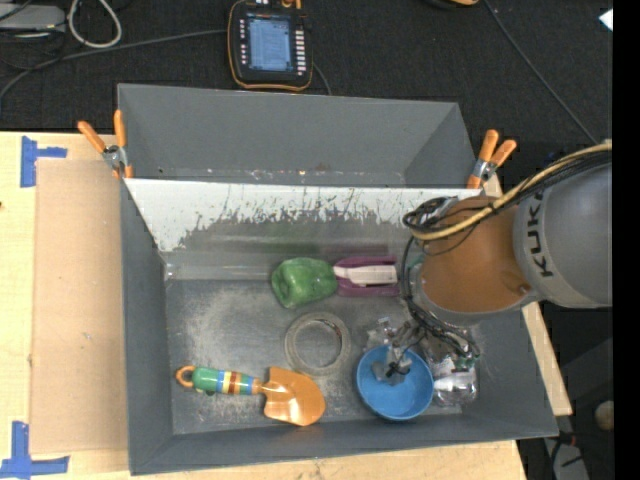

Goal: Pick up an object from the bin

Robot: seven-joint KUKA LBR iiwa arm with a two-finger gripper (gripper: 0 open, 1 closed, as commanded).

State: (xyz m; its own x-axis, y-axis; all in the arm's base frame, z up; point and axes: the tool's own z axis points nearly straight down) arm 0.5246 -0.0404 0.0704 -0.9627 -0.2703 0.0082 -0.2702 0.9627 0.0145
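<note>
My gripper [393,366] hangs low at the bin's front right, its tip over or inside a round blue bowl [404,396]. The bowl lies by the front wall and its far rim is hidden under the gripper. Just right of the bowl is a small clear, shiny plastic thing [459,380], partly under the wrist. Left of the gripper a clear ring [317,340] lies flat on the floor.
A green lump [303,281] and a purple-and-white thing [365,273] lie mid-bin near the back slope. A toy shovel [268,388] with an orange blade and striped handle lies at the front left. The arm's orange cover and cables hang over the right side.
</note>
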